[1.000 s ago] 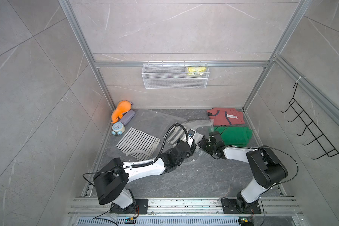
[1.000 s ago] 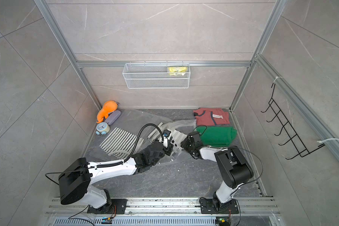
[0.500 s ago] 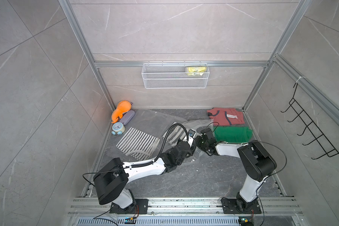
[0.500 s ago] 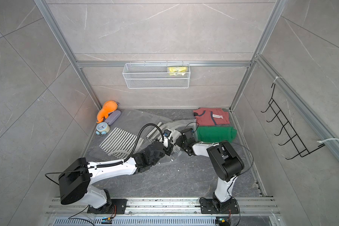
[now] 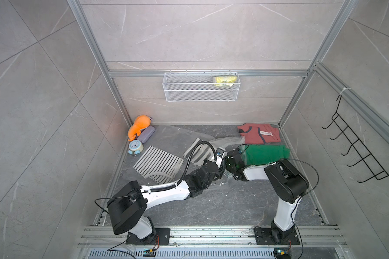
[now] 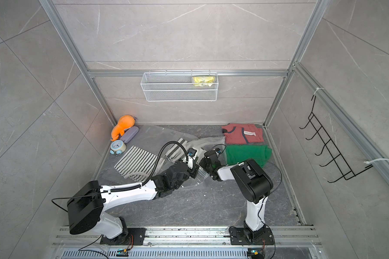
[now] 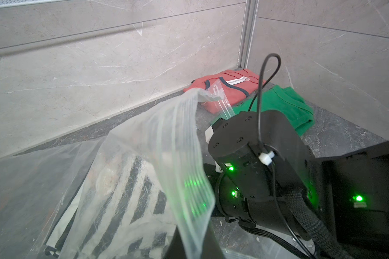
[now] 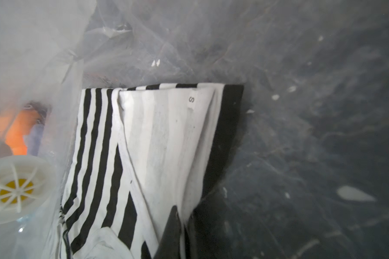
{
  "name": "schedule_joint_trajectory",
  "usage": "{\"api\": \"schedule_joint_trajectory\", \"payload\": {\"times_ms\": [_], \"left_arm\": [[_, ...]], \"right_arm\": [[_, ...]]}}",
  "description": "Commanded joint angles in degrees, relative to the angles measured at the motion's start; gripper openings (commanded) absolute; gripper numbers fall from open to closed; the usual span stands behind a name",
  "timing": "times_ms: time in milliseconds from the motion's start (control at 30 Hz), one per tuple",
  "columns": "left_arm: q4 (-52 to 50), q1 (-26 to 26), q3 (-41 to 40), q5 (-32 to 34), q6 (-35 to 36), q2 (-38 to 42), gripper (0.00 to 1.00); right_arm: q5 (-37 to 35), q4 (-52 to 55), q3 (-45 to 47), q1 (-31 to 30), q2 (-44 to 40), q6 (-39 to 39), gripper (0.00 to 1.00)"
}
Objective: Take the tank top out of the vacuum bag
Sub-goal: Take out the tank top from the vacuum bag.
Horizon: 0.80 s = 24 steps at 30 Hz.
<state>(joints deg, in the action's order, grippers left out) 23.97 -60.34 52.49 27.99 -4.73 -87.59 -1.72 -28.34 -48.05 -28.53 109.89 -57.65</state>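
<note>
The vacuum bag is clear crinkly plastic spread over the dark floor. Inside it lies the tank top, white with black stripes, seen close in the right wrist view. My left gripper is shut on the bag's ribbed zip-seal strip and holds that edge up off the floor. My right gripper reaches inside the bag and is shut on the tank top's white edge. The bag's round white valve sits beside the garment. In both top views the two wrists meet at the bag's mouth, hiding the fingertips.
A second striped cloth lies left of the arms. A red shirt and a green shirt lie at the back right. An orange plush, a purple case and a small clock sit at the back left.
My right gripper has moved left into the bag's mouth and closed on the tank top. The left arm has held still with the bag's edge.
</note>
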Motion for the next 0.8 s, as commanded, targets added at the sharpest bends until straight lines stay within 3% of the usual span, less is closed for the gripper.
{"api": "schedule_joint_trajectory", "payload": {"times_ms": [0,367,633,767], "left_arm": [[1.6,0.5,0.1,1.4,-1.1,1.9,0.0],[1.5,0.5,0.5,2.7,-0.3,0.9,0.0],[1.3,0.4,0.9,3.5,1.0,0.6,0.0],[1.2,0.6,0.9,3.5,0.9,0.0,0.0]], "right_arm": [[3.9,-9.1,0.9,0.4,1.8,-0.4,0.0],[17.1,-31.4,7.3,7.1,-0.1,-0.1,0.0],[18.4,-26.3,11.8,10.8,-7.8,1.2,0.0],[19.9,-15.3,11.2,12.8,-13.5,2.5,0.0]]}}
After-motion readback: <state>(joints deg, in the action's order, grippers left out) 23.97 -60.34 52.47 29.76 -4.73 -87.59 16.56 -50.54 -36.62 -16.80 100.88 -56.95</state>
